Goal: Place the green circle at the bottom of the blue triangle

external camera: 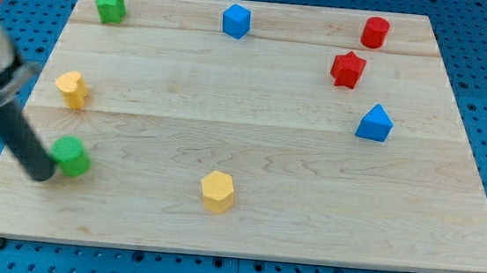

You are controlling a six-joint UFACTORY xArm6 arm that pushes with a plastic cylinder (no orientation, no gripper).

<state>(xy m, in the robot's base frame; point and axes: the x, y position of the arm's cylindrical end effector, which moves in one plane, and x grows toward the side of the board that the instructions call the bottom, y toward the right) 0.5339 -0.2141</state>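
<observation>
Gripperless hand (bare rod), my tip (41,173) touching green circle (71,156), blue triangle (375,123) well apart.

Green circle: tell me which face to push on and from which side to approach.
No hand here, so push it. Press my tip on the green circle at its left face, where it already sits, and drive toward the view's right. The blue triangle lies far right and slightly higher; the round side may slip off.

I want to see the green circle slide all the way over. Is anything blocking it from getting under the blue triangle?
Nothing sits squarely in the way. My tip is right against the green circle on the view's left. The blue triangle is far to the view's right. The yellow block near the view's bottom lies just below the straight path, so it might get clipped.
</observation>
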